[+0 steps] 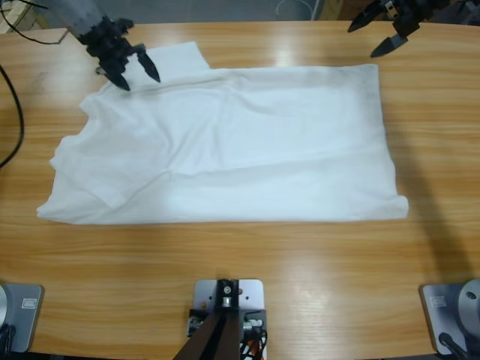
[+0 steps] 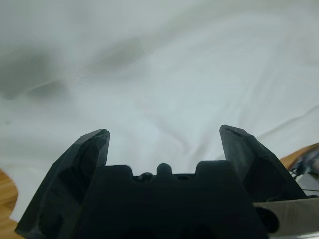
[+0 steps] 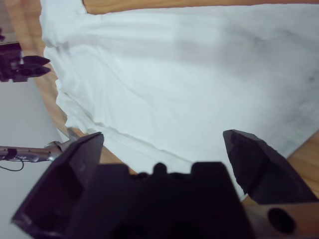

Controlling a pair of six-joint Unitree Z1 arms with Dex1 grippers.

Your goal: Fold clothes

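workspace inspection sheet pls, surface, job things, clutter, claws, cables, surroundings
surface: long wooden table, bare wood showing around the cloth, glare patches on the far side.
job's things: one white T-shirt spread flat, mildly wrinkled, one sleeve poking out at the far edge; near side already folded in.
clutter: nothing seen.
grippers: left claw open, hanging over the shirt's far left part near that sleeve, holding nothing; right claw open, over bare wood just past the shirt's far right corner, holding nothing.
cables: a black cable curves along the table's left edge; thin wires at the far left corner.
surroundings: pale floor beyond the table's far edge; little else shows.
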